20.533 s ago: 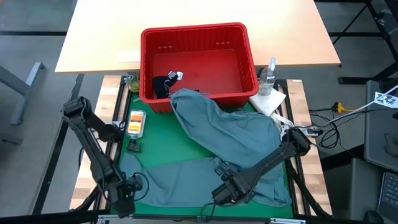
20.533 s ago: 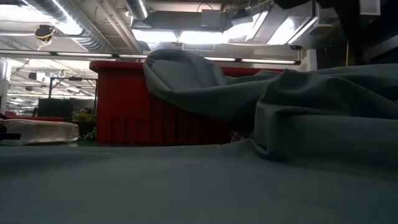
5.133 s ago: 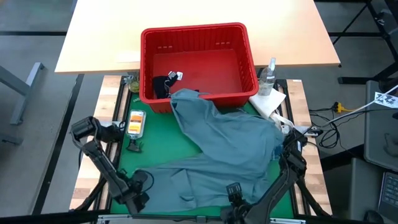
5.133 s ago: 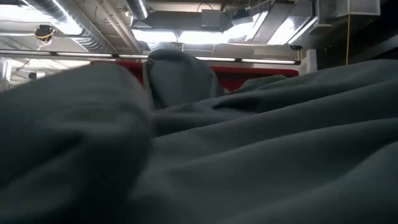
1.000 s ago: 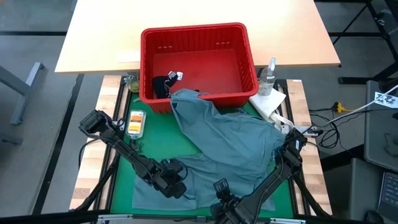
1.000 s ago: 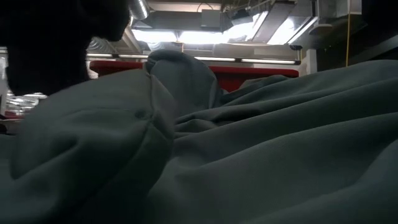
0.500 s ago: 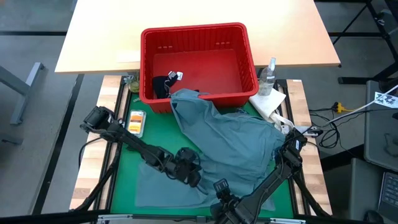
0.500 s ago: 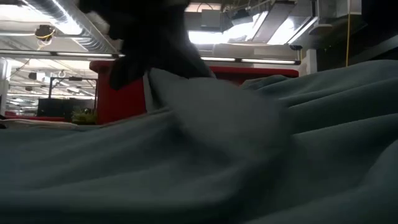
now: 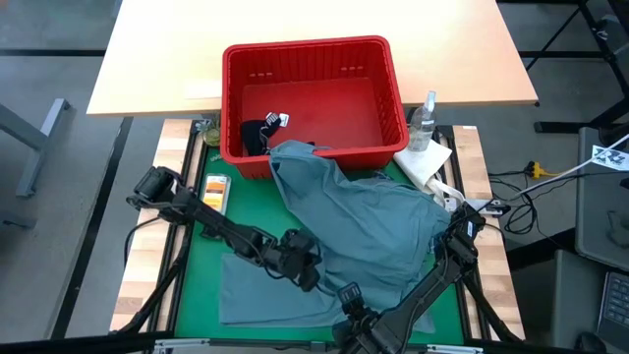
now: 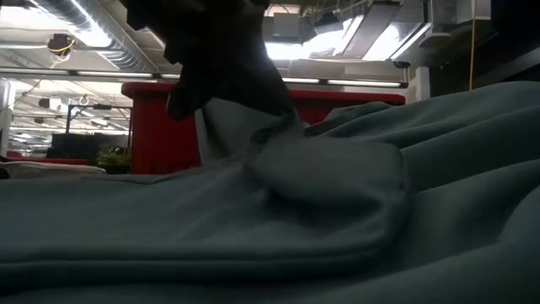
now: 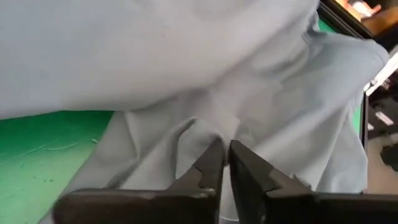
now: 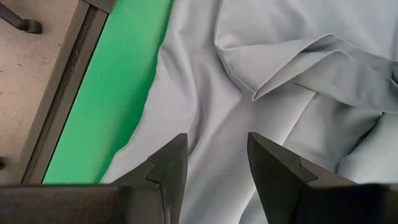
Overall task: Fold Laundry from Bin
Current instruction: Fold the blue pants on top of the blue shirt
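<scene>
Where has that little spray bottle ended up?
From above, the clear spray bottle stands at the right of the red basket, just outside its right wall, beside the white paper towel.

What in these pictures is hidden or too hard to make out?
- High view: the dark bundle in the red basket is too small to identify.
- High view: the grey-blue garment covers part of the basket's front wall.
- Low view: the garment and a dark arm fill the picture, hiding most of the table.
- Left wrist view: whether the left fingers pinch any cloth; the gap is too narrow.
- High view: the label on the small packet.
</scene>
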You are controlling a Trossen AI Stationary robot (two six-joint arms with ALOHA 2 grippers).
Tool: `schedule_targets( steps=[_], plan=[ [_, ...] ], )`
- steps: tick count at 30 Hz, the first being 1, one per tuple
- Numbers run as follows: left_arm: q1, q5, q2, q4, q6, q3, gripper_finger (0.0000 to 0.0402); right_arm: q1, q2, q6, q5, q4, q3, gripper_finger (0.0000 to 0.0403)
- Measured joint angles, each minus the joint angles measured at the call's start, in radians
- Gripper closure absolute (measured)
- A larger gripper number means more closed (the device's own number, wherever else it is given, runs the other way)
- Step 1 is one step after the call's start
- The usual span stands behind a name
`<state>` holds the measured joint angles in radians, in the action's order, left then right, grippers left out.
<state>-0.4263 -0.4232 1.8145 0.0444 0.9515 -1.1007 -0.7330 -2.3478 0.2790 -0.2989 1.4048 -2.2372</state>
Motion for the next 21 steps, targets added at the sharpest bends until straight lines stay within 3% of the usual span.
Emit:
schedule_targets(
  steps=[8,15,21],
  plan=[
    [-0.008,-0.006,0.000,-0.002,-0.096,0.000,0.0311,-0.004,0.000,0.000,0.002,-0.001,0.000,0.0235],
    [-0.008,0.025,0.000,-0.089,-0.265,0.000,0.0307,-0.040,0.000,0.000,0.000,-0.002,0.000,0.0235],
    [0.024,0.022,0.000,-0.249,-0.307,0.000,0.0304,-0.061,0.000,0.001,0.001,-0.011,0.000,0.0235]
  ],
)
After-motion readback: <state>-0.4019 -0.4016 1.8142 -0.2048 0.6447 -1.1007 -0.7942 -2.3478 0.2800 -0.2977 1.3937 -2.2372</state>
